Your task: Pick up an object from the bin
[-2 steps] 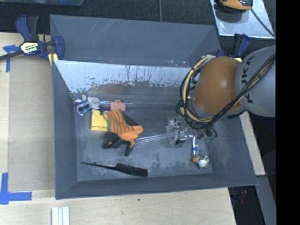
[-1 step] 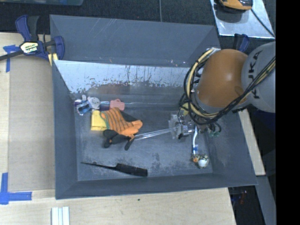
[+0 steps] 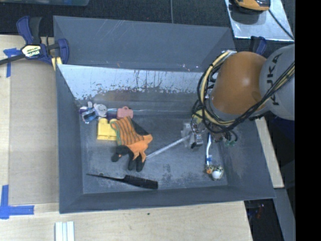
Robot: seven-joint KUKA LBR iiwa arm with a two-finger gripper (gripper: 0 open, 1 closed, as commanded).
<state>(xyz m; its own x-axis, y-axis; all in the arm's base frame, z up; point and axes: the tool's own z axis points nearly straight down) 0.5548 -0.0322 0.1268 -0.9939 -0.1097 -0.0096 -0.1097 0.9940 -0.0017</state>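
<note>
My gripper [image 3: 193,136] is low over the right part of the bin floor, under the orange wrist cover. A thin silvery rod [image 3: 165,147] lies slanted on the floor. Its right end reaches the gripper and its left end meets an orange and black work glove [image 3: 132,142] left of centre. Whether the rod is between the fingers is hidden. Just below the gripper lies a small blue and white stick with a round whitish end [image 3: 214,172].
At the back left of the floor lie a yellow block [image 3: 104,130], a pink piece [image 3: 124,113] and a small blue and silver thing [image 3: 90,114]. A black comb [image 3: 126,179] lies along the front wall. The arm's cables hang over the right side.
</note>
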